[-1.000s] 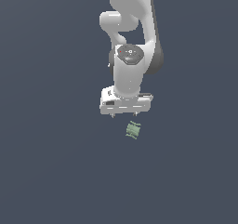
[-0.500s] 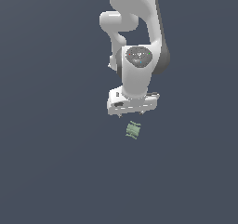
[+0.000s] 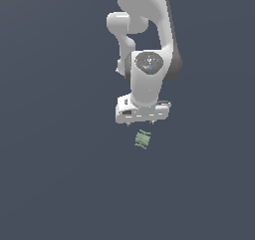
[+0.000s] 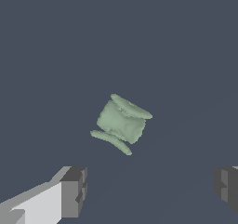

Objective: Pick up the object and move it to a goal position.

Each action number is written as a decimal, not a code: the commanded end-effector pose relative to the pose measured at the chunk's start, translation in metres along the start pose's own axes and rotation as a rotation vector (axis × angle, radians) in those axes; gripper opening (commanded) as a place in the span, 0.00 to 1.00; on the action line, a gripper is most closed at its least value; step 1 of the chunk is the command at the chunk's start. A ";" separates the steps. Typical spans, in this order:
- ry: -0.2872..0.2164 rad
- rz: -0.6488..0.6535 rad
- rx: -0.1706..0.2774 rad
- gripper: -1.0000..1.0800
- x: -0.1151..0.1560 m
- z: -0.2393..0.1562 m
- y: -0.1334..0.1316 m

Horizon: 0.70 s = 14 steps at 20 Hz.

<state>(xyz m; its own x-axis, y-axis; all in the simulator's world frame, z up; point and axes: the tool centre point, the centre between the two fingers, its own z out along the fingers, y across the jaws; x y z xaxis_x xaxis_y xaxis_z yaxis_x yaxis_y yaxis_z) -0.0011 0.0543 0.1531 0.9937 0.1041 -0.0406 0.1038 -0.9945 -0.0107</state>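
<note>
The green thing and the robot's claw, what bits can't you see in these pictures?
- Object: its underside faces away in both views; its prongs are too small in the exterior view.
- Gripper: the wrist view's edge cuts off its fingers; only tips show.
- Goal position: no marker in either view.

Pale, muted green on the object (image 3: 143,140), one flat tone across its barrel body and the two thin flanges at its ends, slightly darker in the ribbed grooves; white on the arm (image 3: 144,45), with dark grey at the joint bands and a speckled grey disc on the wrist; white on the gripper (image 3: 141,123) body, dark grey on the fingertips (image 4: 74,192); plain slate blue-grey on the surface (image 3: 55,174), unpatterned throughout.
</note>
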 end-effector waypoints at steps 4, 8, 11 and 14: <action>0.005 0.071 0.000 0.96 0.003 0.009 -0.003; 0.011 0.147 0.000 0.96 0.006 0.018 -0.006; 0.017 0.218 0.000 0.96 0.009 0.027 -0.008; 0.023 0.293 0.000 0.96 0.012 0.036 -0.011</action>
<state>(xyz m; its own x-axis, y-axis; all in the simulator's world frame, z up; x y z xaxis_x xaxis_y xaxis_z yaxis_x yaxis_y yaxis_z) 0.0071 0.0649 0.1215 0.9884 -0.1500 -0.0223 -0.1501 -0.9887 -0.0031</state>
